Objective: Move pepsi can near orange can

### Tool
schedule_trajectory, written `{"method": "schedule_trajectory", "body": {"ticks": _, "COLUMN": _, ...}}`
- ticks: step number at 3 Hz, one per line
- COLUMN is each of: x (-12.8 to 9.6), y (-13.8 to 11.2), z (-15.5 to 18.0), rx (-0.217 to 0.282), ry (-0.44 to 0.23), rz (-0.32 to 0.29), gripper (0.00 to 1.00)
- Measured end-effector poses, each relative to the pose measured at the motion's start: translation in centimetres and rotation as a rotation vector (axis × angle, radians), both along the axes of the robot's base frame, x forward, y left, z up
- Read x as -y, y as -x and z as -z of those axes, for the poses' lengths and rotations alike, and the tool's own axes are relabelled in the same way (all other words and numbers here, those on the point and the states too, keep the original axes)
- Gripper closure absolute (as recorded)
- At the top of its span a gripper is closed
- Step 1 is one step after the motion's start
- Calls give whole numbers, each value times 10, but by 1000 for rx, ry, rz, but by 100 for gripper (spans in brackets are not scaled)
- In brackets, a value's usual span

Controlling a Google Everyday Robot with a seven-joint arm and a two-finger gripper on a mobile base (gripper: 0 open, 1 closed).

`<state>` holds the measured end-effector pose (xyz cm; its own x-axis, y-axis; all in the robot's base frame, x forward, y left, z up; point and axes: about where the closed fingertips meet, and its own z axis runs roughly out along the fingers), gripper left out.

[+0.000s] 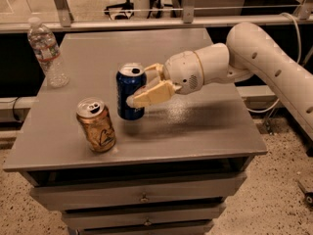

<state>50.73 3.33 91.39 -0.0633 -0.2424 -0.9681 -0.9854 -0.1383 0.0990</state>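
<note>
The dark blue pepsi can [129, 93] stands upright at the middle of the grey table top [195, 126], its base on or just above the surface. My gripper [142, 86] comes in from the right and is shut on the pepsi can, with one cream finger [149, 96] across its front and the other behind it. The orange can [96, 125] stands upright near the table's front left, a short gap to the left of and in front of the pepsi can.
A clear plastic water bottle [46, 53] stands at the table's back left corner. My white arm [264, 62] reaches over the table's right side. Drawers sit under the table top. A rail and chair legs lie behind the table.
</note>
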Motion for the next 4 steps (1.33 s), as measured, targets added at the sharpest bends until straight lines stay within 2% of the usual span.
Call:
{"method": "schedule_trajectory", "body": {"ticks": 1, "x": -13, "y": 13, "z": -4, "rx": 20, "ry": -27, "rz": -65, "gripper": 100}}
{"method": "schedule_trajectory", "body": {"ticks": 2, "x": -20, "y": 22, "z": 2, "rx": 81, "ry": -11, "rz": -104, "gripper": 100}}
{"method": "schedule_trajectory", "body": {"ticks": 3, "x": -24, "y": 23, "z": 12, "rx": 118, "ry": 13, "rz": -128, "gripper": 86}}
{"method": "schedule_trajectory", "body": {"ticks": 4, "x": -28, "y": 25, "z": 21, "rx": 132, "ry": 26, "rz": -155, "gripper": 62}}
